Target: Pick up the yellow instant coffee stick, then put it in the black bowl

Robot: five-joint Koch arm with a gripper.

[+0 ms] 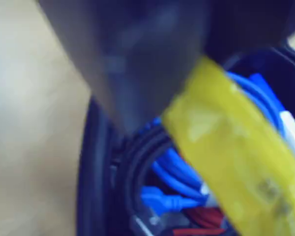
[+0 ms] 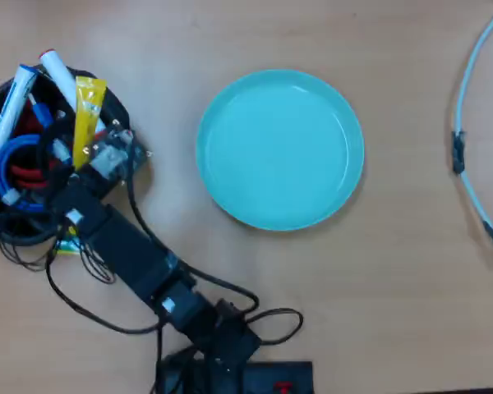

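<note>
The yellow instant coffee stick (image 2: 88, 115) lies slanted over the black bowl (image 2: 122, 111) at the left of the overhead view. Its lower end sits in my gripper (image 2: 81, 156), which is above the bowl and shut on it. In the wrist view the stick (image 1: 226, 147) runs from under the blurred dark jaw of my gripper (image 1: 157, 118) toward the lower right, above the bowl's rim (image 1: 91, 172). The bowl holds blue cables (image 1: 174, 179), red items and two white markers (image 2: 8, 107).
A large turquoise plate (image 2: 279, 148) lies in the middle of the wooden table. A pale cable (image 2: 468, 172) curves along the right edge. The arm's base and black wires (image 2: 222, 345) fill the lower left. A small yellow-green item (image 2: 66, 245) peeks from under the arm.
</note>
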